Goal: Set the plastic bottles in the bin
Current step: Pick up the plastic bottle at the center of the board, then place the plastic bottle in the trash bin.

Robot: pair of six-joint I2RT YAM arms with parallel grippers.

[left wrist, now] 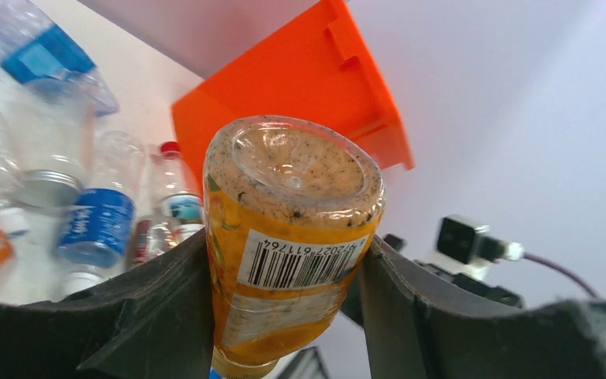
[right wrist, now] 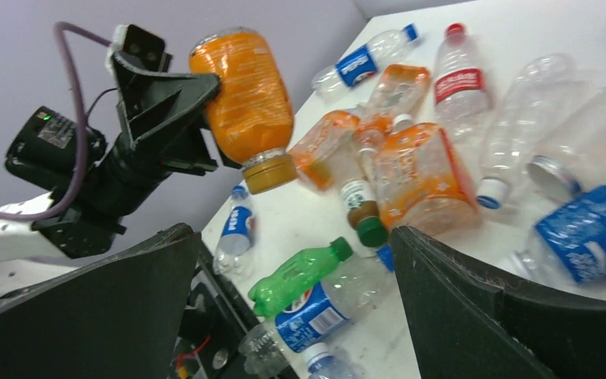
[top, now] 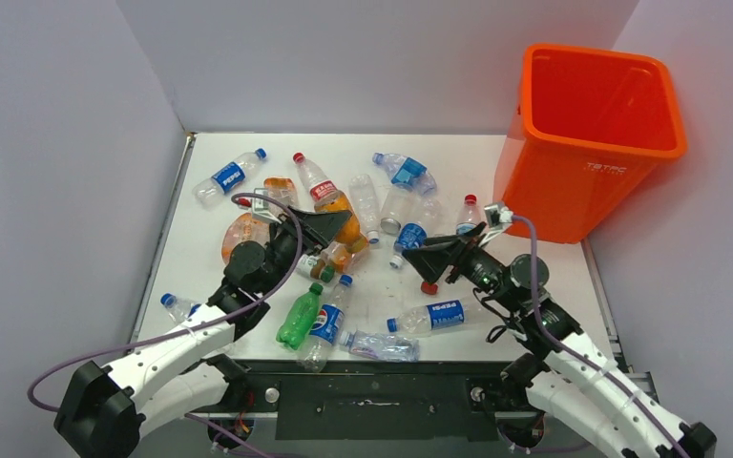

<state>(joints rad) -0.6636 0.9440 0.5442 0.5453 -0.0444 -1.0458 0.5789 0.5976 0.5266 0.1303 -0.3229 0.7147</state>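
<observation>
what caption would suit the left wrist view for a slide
Left gripper clamps an orange bottle, base toward the camera, orange bin behind.

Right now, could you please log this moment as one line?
left pincer: shut on orange bottle, aloft, cap down | right pincer: open, empty | bin: upright, far right

Bottles (top: 365, 202) crowd the middle
They cover most of the table (top: 186, 253); a bare patch lies left, and the bin (top: 592, 162) is open on top.
</observation>
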